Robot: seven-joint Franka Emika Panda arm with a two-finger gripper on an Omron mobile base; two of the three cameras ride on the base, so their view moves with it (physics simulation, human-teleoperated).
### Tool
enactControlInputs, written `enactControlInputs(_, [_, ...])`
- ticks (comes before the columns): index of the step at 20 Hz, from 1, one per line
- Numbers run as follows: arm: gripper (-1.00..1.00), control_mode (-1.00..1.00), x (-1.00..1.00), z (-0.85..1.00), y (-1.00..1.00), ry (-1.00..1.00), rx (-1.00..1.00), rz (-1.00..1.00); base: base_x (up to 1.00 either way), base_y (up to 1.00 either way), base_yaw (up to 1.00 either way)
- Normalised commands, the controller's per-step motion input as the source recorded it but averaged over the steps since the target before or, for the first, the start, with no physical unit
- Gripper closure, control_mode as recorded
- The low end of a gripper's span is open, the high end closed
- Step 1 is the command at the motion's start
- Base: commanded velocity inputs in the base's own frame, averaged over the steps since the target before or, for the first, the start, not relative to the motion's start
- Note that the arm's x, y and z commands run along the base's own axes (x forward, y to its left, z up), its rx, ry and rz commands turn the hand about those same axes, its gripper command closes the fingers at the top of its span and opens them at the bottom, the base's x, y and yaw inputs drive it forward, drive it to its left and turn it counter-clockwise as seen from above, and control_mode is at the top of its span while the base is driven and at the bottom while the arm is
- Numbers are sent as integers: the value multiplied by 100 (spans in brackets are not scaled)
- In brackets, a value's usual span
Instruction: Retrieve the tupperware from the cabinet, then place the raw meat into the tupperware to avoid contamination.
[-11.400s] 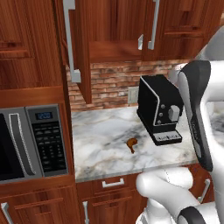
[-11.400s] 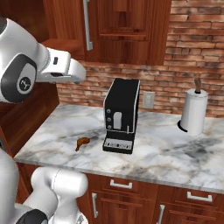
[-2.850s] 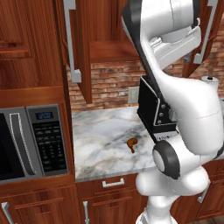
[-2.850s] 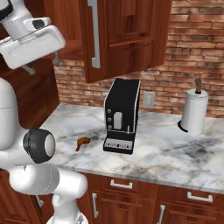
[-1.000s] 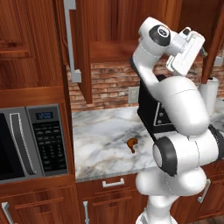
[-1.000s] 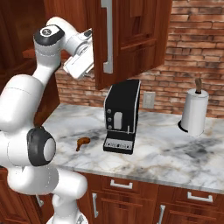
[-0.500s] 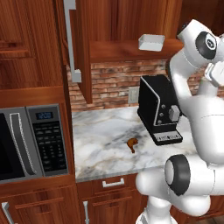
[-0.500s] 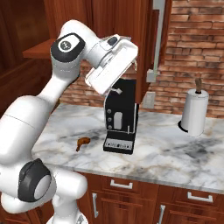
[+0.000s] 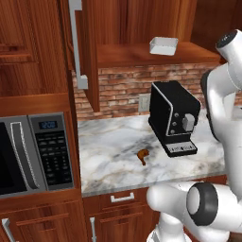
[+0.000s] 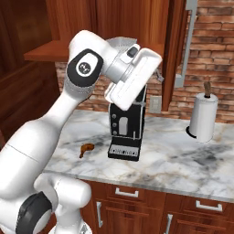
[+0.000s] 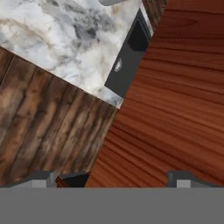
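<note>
Retrieval step in hand, judging by the layout: cabinet open, door swung wide with its silver bar handle toward the camera, tupperware sitting on the cabinet's shelf near the right end, above the black coffee machine. Not yet picked up. Raw meat lying alone on the marble worktop, just left of the coffee machine's base and well below the container.

Hand released, fingers spread wide with nothing between them; in the hand view looking along a reddish wood panel with a slice of worktop and the top of the coffee machine beyond. From the right base view, wrist raised up at about shelf level, in front of the open cabinet.

Next move, as a judgement: turn the hand toward the shelf, line the fingers across the container's low walls, reach in over the coffee machine and close. Risk of clipping the open door or shelf edge on the way in.
</note>
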Motion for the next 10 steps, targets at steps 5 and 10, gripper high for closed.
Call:
enactControlInputs(5, [-100,-100,2,6,54,-3,-3,-3,0,0,0])
enactControlInputs(10, [-100,-100,0,28,60,-2,-1,-4,0,0,0])
